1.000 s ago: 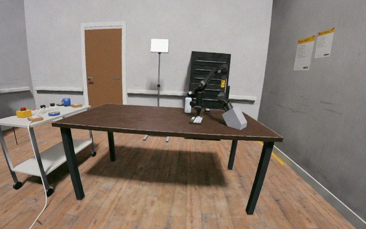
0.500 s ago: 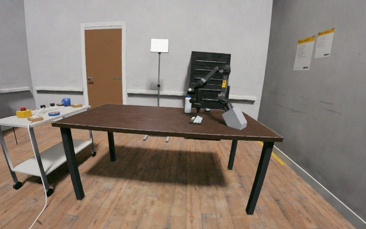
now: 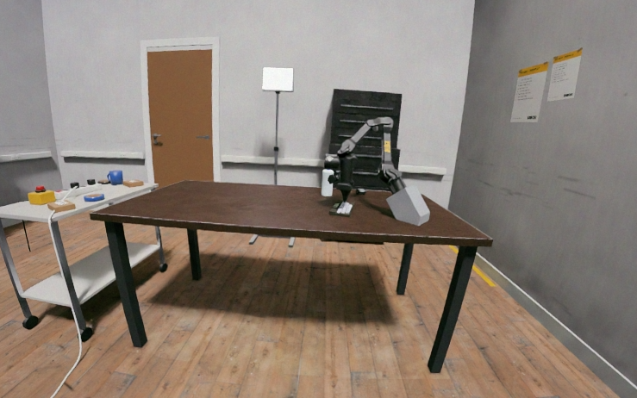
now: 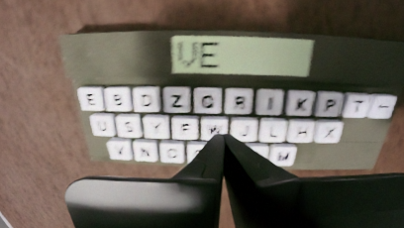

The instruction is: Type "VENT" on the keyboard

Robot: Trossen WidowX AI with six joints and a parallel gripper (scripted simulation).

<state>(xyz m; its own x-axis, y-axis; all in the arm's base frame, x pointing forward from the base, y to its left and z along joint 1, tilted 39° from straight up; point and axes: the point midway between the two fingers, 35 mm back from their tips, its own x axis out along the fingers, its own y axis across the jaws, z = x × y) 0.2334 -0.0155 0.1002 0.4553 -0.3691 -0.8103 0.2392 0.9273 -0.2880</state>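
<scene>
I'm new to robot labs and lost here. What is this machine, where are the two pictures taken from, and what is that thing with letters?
The machine is a single jointed robot arm on a brown table. One picture looks at the room from outside; the other comes from a camera on the arm's wrist, looking down. The lettered thing is a small keyboard whose green display reads "VE". The dark wedge is the gripper, shut and holding nothing, its tip over the lower key rows. A grey block also stands on the table.

table (image 3: 241,208): dark wood, matt | keyboard (image 4: 124,55): olive, matt | keys (image 4: 239,100): white, perhaps plastic
</scene>
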